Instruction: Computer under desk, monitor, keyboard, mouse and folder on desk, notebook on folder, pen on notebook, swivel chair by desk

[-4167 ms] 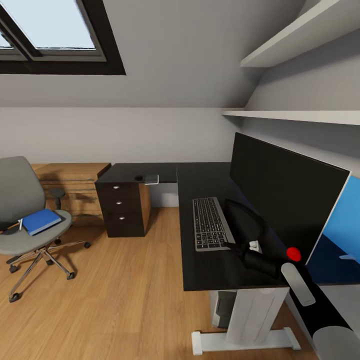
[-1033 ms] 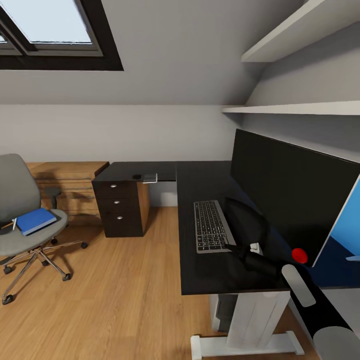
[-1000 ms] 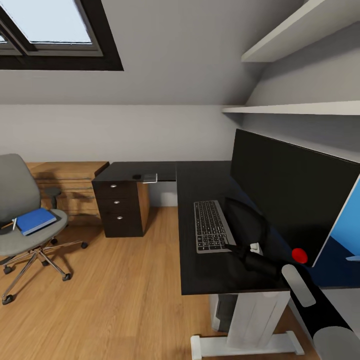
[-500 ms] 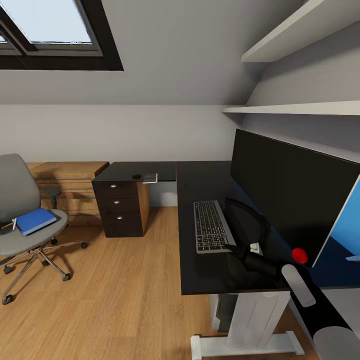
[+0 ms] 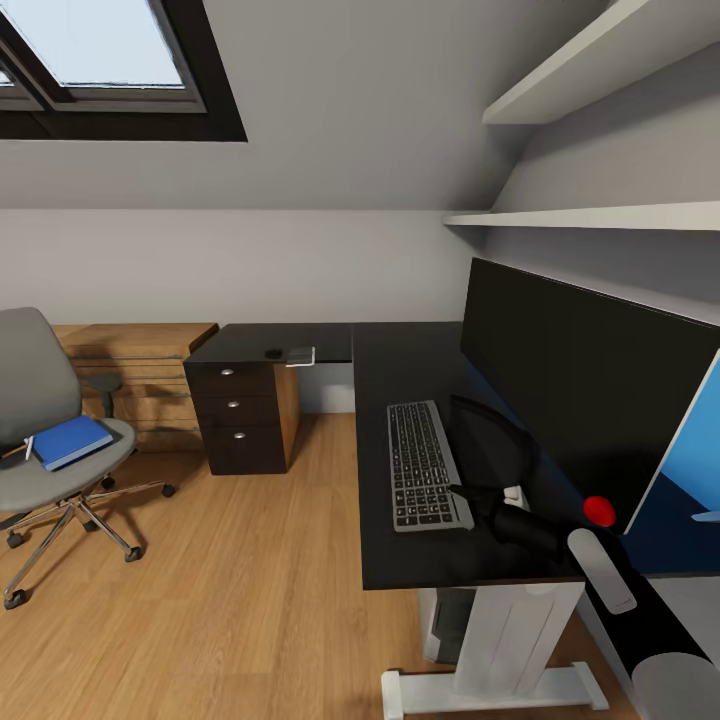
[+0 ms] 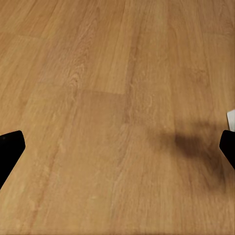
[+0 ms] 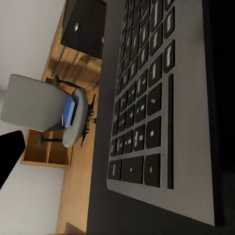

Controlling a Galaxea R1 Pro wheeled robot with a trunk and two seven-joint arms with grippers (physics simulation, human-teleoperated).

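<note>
The black-topped table (image 5: pixel 415 560) runs away from me on the right and bends left at its far end, where a dark drawer unit (image 5: pixel 240 420) stands under it. The keyboard (image 5: pixel 424 463) lies flat on the near stretch, its long axis running near to far, parallel with the table's left edge, keys facing up. Just to its right stands the monitor (image 5: pixel 570 380), a wide black screen with its long side also running near to far, its face turned left toward the room and a red dot (image 5: pixel 599 511) at its near lower corner. The right arm reaches in from the near right, and its tool (image 5: pixel 478 497) sits at the keyboard's near right corner, low over the tabletop; I cannot tell whether it is spread or clenched, as the dark fingers merge with the table. In the right wrist view the keyboard (image 7: pixel 161 98) is seen very close. The left tool (image 6: pixel 117 147) hangs over bare wooden floor (image 6: pixel 112 98), its two black fingertips (image 6: pixel 9 147) far apart at the sides of the left wrist view, so it is released and holds nothing. Over on the left the grey swivel chair (image 5: pixel 45 440) stands well apart from the table, with the blue folder (image 5: pixel 70 441) lying flat on its seat, long axis slanting from near left to far right. On the table's far left wing lies a small grey notebook (image 5: pixel 300 355) at the edge, with a small dark object (image 5: pixel 273 353) just left of it. A light-grey computer case (image 5: pixel 447 620) shows under the table's near end.
</note>
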